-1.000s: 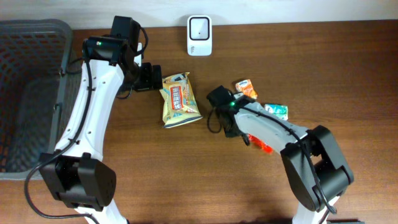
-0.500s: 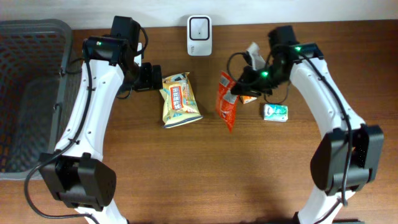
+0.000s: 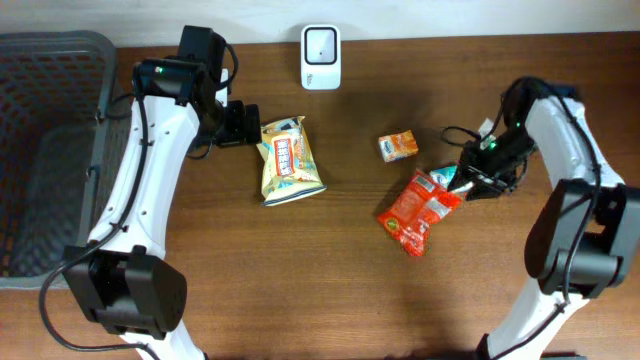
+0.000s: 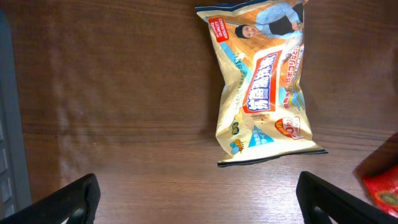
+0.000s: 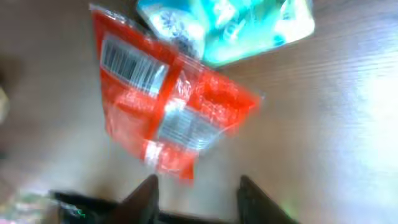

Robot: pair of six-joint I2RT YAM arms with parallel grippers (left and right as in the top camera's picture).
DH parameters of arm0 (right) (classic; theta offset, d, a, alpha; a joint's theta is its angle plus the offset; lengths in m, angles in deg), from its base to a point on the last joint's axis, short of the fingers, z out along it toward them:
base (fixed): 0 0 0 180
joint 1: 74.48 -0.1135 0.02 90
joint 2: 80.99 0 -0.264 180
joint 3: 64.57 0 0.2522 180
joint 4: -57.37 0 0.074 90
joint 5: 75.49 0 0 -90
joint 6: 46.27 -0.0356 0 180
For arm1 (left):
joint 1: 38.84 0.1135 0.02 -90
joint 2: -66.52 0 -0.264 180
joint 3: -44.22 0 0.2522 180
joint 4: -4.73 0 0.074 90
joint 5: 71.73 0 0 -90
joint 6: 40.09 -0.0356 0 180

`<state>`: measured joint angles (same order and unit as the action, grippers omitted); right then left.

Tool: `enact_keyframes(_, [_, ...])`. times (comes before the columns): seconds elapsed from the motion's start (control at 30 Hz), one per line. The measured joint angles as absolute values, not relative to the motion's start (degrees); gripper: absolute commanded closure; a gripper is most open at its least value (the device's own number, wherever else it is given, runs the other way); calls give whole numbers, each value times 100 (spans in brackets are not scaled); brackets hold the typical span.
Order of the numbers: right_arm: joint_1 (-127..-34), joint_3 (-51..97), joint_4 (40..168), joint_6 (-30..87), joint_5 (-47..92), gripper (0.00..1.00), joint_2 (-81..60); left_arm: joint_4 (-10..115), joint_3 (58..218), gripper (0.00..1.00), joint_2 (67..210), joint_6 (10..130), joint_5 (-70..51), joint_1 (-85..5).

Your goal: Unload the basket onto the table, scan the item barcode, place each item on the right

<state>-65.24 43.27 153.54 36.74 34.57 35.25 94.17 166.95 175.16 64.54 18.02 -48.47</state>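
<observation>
Left side: no change. Left claw (image 3: 243, 125) is parked just left of the yellow snack bag (image 3: 289, 160), same spot as a second ago, fingers (image 4: 68, 199) spread wide and gripping nothing. Bag lies flat on the tabletop (image 3: 300, 280), printed face up.

Right side is where it moved. Half a second ago the right arm had the red pouch gripped low at the tabletop, centre-far, near the scanner (image 3: 320, 43). Now the red pouch (image 3: 418, 208) is flat on the tabletop, right of centre and nearer than the small packs, well apart from the scanner. Right claw (image 3: 478, 172) sits just right of it, released: in the wrist view the fingers (image 5: 140, 196) stand apart with bare wood between them and the pouch beyond the tips. That view is blurred, but the barcode (image 5: 130, 59) faces up.

My read: the pouch has had its pass at the scanner and is put down, or it got dropped. Can't tell whether the scan registered. If it did, the other packs are next.

Count, left to right:
- basket (image 3: 60, 60): one, far left
- arms: two
- yellow snack bag: one
- scanner: one, far edge
- orange pack (image 3: 397, 146): one
- red pouch: one
- teal pack (image 3: 441, 178): one, touching the pouch's far corner

Four packs total.
</observation>
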Motion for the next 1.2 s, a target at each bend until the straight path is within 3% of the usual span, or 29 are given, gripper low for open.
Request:
enact_keyframes(0.07, [-6758, 4515, 15638, 3738, 3103, 49, 3398, 9415, 16695, 1, 17516, 6452, 1802, -4847])
enact_keyframes(0.1, [-6867, 4526, 15737, 3744, 3009, 68, 3390, 9417, 16695, 1, 17516, 6452, 1802, -4847])
enact_keyframes(0.13, [-7049, 4524, 15774, 3768, 2901, 96, 3390, 9415, 16695, 1, 17516, 6452, 1802, -4847])
enact_keyframes(0.3, [-8026, 4319, 15394, 3749, 2578, 96, 3390, 9413, 16695, 1, 17516, 6452, 1802, -4847])
enact_keyframes(0.5, [-8664, 2686, 13829, 2874, 1743, 96, 3350, 9415, 16695, 1, 17516, 6452, 1802, -4847])
enact_keyframes(0.57, [-8664, 2590, 13776, 2691, 1667, 96, 3313, 9417, 16695, 1, 17516, 6452, 1802, -4847])
enact_keyframes(0.63, [-8651, 2891, 14345, 2540, 1610, 87, 3350, 9415, 16695, 1, 17516, 6452, 1802, -4847])
enact_keyframes(0.67, [-8629, 3248, 14749, 2496, 1577, 70, 3381, 9415, 16695, 1, 17516, 6452, 1802, -4847])
enact_keyframes(0.73, [-8563, 4284, 15435, 2439, 1330, 11, 3388, 9419, 16695, 1, 17516, 6452, 1802, -4847])
enact_keyframes(0.77, [-8526, 4592, 15621, 2435, 1212, 1, 3366, 9415, 16695, 1, 17516, 6452, 1802, -4847])
enact_keyframes(0.87, [-8120, 4922, 15879, 2428, 1044, 1, 3335, 9417, 16695, 1, 17516, 6452, 1802, -4847])
enact_keyframes(1.0, [-7809, 3847, 15271, 3257, 1924, 2, 3305, 9402, 16695, 1, 17516, 6452, 1804, -4847])
enact_keyframes(1.07, [-7862, 2911, 14504, 3454, 2491, 11, 3324, 9417, 16695, 1, 17516, 6452, 1804, -4847])
enact_keyframes(1.13, [-7864, 2334, 13877, 3539, 3006, 30, 3346, 9415, 16695, 1, 17516, 6454, 1802, -4847])
enact_keyframes(1.2, [-7864, 2094, 13435, 3502, 3454, 43, 3322, 9417, 16695, 1, 17516, 6452, 1802, -4847])
